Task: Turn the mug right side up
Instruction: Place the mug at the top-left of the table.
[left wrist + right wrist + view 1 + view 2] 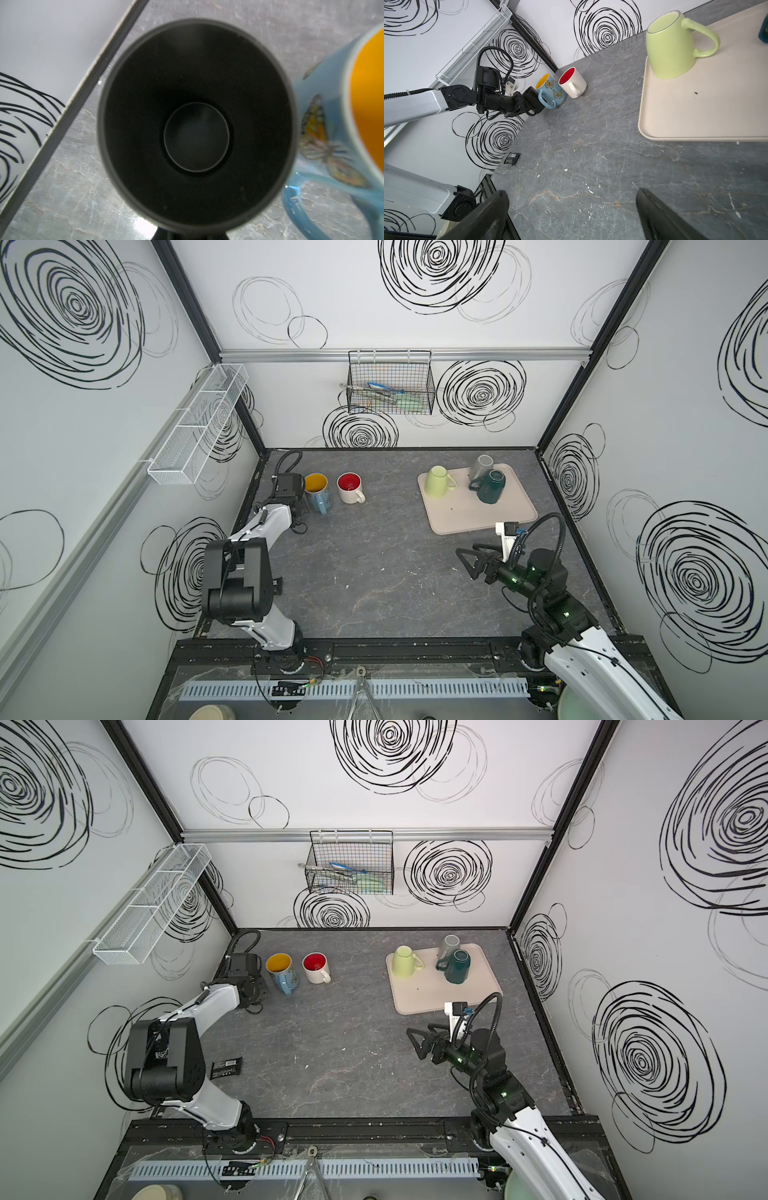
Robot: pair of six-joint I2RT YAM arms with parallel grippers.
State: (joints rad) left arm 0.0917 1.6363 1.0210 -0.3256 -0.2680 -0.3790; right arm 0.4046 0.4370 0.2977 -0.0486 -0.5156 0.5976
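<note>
Tabletop of grey marbled stone is taken up on the far right by a beige tray, on which a lime-green mug is seen mouth-down, with a grey mug and a dark teal mug apparently inverted too. Well apart from these, the right gripper is hung over bare table with its jaws spread wide and nothing between them. Near the far left corner the left gripper is closed narrow on the black mug, at what appears to be its handle side. This mug is held tilted, mouth up and toward the wrist, so that its dark inside is looked straight into in the left wrist view; in both top views it is partly hidden under the wrist. Just beside it a blue butterfly mug and a white mug with a red inside are stood upright. Whether the black mug's base is touching the table cannot be told. The flip is judged nearly done and the set-down to be in hand: next the mug is to be levelled, lowered flat without the butterfly mug being nudged, and only then released
</note>
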